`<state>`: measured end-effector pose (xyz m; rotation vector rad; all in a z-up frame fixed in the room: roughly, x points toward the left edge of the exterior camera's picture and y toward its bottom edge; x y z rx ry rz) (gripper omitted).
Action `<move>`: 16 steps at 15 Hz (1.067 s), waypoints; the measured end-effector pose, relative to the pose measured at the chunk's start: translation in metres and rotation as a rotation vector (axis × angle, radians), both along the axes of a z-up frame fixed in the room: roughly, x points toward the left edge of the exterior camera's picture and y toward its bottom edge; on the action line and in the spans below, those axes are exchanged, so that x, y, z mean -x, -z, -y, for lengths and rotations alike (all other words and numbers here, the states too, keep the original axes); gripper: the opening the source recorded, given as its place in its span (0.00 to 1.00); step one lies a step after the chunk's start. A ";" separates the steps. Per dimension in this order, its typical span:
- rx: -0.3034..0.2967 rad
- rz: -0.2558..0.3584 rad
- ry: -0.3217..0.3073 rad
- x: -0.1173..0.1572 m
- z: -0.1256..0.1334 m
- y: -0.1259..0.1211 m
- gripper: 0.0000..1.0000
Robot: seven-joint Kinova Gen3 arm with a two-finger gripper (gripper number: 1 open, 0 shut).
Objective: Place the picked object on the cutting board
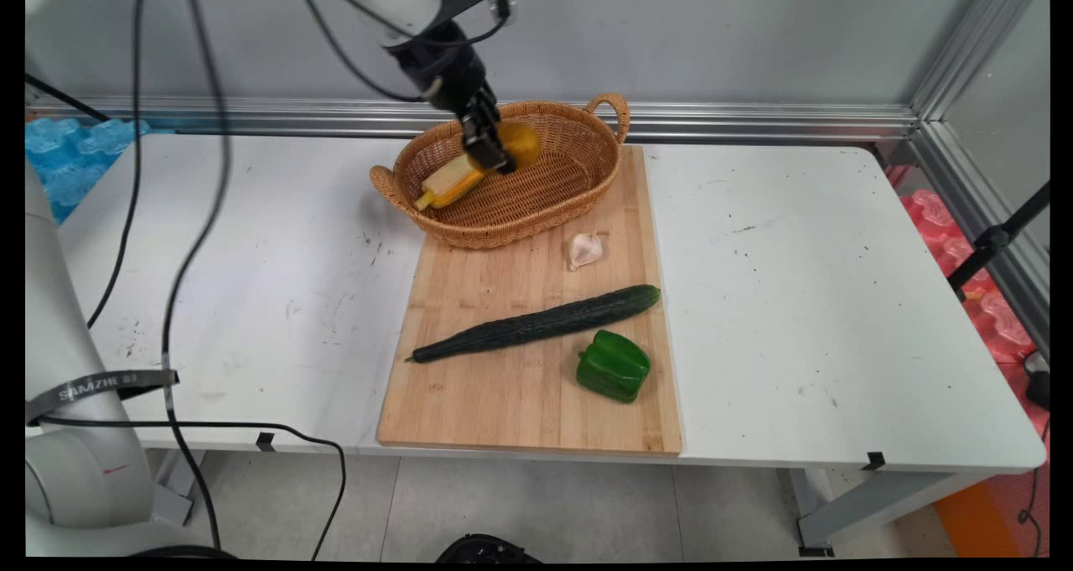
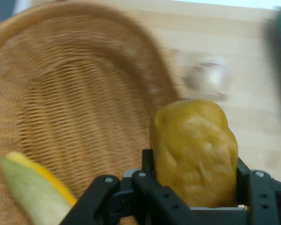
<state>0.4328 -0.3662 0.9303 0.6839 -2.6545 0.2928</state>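
A: Your gripper (image 1: 496, 153) hangs over the wicker basket (image 1: 578, 187) at the far edge of the counter (image 1: 796, 303), clamped on a yellow pepper (image 2: 195, 150).

B: Where does the pepper sit?

A: Squeezed between the two fingers (image 2: 147, 168), above the basket's hollow. Beneath it you can see an ear of corn (image 1: 450, 183) lying in the basket, tip toward the left handle.

B: And around the basket?

A: It rests on the far end of a wooden cutting board (image 1: 503, 386). Just beside its near rim lies a garlic bulb (image 1: 584, 249). Nearer the counter's front edge, a cucumber (image 1: 536, 324) runs slantwise across the board, with a green pepper (image 1: 614, 366) just beside it.
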 end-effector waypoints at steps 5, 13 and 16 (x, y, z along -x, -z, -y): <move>-0.030 0.016 0.233 0.002 -0.054 -0.004 0.00; -0.064 0.038 0.464 0.022 -0.103 0.023 0.00; -0.080 0.038 0.529 0.038 -0.115 0.043 0.00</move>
